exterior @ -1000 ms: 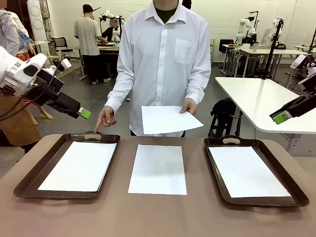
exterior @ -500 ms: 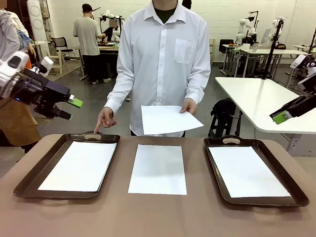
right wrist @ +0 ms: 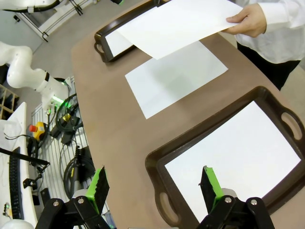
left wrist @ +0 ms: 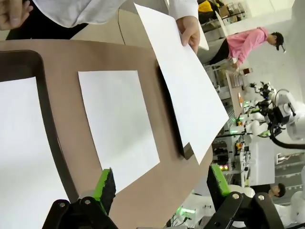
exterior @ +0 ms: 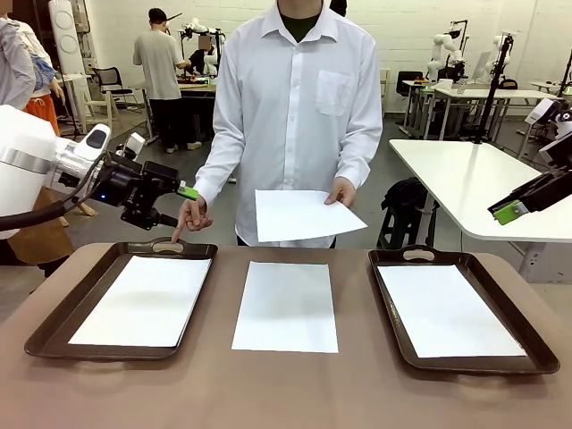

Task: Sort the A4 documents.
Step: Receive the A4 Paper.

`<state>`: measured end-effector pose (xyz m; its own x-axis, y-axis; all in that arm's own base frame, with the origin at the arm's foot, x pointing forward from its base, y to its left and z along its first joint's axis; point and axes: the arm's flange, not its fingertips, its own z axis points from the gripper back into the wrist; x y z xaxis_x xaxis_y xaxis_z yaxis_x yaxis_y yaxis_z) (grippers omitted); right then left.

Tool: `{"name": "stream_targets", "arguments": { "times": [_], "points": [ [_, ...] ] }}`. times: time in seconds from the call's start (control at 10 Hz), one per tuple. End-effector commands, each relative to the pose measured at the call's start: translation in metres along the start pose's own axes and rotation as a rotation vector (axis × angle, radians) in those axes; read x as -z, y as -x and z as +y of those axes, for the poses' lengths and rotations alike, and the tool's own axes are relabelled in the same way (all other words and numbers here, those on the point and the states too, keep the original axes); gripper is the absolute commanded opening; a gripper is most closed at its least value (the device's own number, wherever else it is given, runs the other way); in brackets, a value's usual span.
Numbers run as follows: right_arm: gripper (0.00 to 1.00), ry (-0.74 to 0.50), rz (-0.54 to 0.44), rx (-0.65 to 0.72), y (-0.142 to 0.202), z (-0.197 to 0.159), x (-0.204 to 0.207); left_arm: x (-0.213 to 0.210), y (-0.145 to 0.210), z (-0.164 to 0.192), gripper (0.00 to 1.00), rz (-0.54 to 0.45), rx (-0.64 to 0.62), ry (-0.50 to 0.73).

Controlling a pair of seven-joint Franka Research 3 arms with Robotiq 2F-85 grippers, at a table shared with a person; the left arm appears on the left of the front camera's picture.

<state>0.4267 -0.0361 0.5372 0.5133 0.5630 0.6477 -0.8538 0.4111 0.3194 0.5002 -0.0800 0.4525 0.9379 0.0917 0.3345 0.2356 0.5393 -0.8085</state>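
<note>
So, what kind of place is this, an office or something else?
Probably a robotics lab or workshop: a bare grey floor, a white work table, a person working farther off, and an emergency-stop button among loose cables.

I count four sheets [exterior: 141,300] [exterior: 286,306] [exterior: 450,310] [exterior: 304,214], two trays [exterior: 107,352] [exterior: 474,365], two grippers [exterior: 179,206] [exterior: 509,212], and one person [exterior: 295,107] at the table [exterior: 286,393].
</note>
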Motion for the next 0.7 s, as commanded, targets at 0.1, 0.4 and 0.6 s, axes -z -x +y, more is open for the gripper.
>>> {"name": "stream_targets", "arguments": {
  "times": [0.1,0.4,0.6],
  "points": [
    [1.00,-0.001,-0.002,-0.008,0.001,0.001,0.000,0.019,-0.019,0.005,1.00,-0.013,-0.096,0.069],
    [1.00,-0.001,-0.002,-0.008,0.001,0.001,0.000,0.056,-0.036,0.004,1.00,0.042,-0.114,0.099],
    [1.00,-0.001,-0.002,-0.008,0.001,0.001,0.000,0.077,-0.049,0.005,1.00,0.051,-0.135,0.128]
  ]
}}
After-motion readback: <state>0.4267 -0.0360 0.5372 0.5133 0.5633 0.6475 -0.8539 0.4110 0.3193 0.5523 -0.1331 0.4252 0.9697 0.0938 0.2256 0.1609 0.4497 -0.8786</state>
